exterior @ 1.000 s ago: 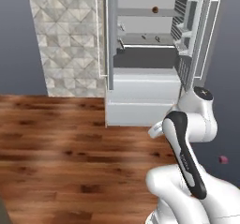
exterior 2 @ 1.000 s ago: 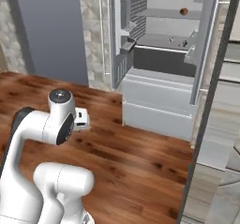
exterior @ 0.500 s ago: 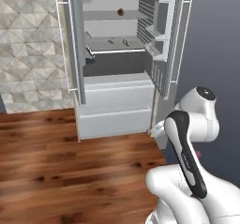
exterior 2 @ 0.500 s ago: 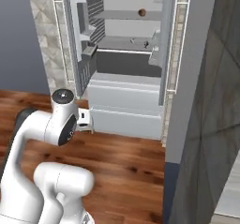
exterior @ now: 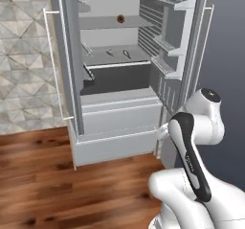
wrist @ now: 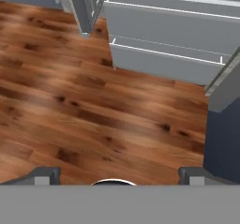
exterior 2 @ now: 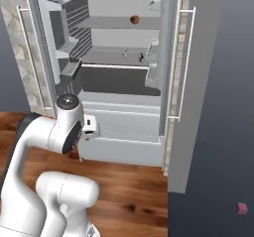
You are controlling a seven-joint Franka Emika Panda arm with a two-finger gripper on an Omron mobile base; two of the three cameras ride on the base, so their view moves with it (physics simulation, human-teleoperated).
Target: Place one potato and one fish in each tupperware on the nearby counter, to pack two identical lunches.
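A small orange-brown potato (exterior: 121,18) (exterior 2: 134,19) rests on an upper shelf of the open fridge. On the shelf below lie two small grey fish (exterior: 127,53) (exterior 2: 141,57), too small to make out in detail. My gripper (wrist: 117,175) is open and holds nothing, its fingertips (wrist: 45,175) wide apart. It hangs low in front of the fridge's bottom drawer, pointing down at the wooden floor. The hand (exterior: 161,131) (exterior 2: 89,126) sits tucked close to the arm, well below the shelves. The tupperware and the counter are out of view.
The fridge (exterior: 115,79) stands open, with both doors (exterior: 184,55) (exterior 2: 54,42) swung out and bins on them. A closed bottom drawer (wrist: 164,40) is below the shelves. A dark wall (exterior 2: 218,107) rises at right and a tiled wall (exterior: 24,60) at left. A small pink thing (exterior 2: 242,208) lies low at right.
The whole picture has shifted: the base has moved, and the open fridge now stands nearer and more central. The arm keeps its folded pose and the gripper stays open.
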